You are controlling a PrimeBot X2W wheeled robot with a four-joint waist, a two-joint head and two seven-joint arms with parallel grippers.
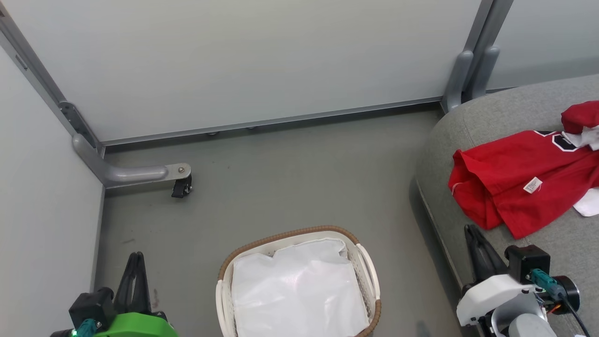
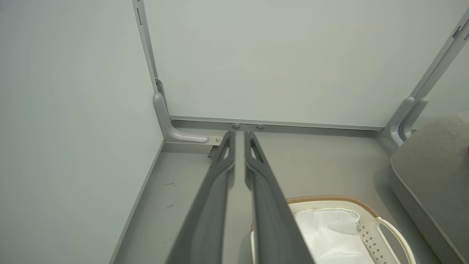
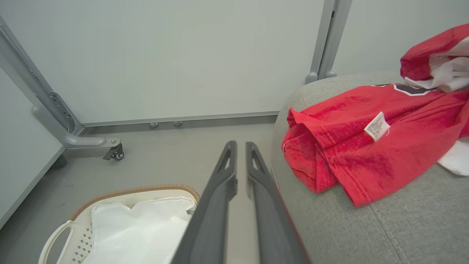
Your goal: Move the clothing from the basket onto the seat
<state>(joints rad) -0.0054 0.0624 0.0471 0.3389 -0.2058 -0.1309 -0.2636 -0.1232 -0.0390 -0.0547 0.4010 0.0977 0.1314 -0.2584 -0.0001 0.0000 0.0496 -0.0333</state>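
Red clothing on the seat, cut off rightward; left tool and right tool pressed together.

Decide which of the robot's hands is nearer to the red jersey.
Right. The right hand is at the seat edge, just below the jersey in the head view; the left hand hangs over the floor, left of the basket.

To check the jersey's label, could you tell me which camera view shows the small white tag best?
The right wrist view: the tag sits close and large on the red clothing. The head view shows it smaller. The left wrist view catches a red sliver.
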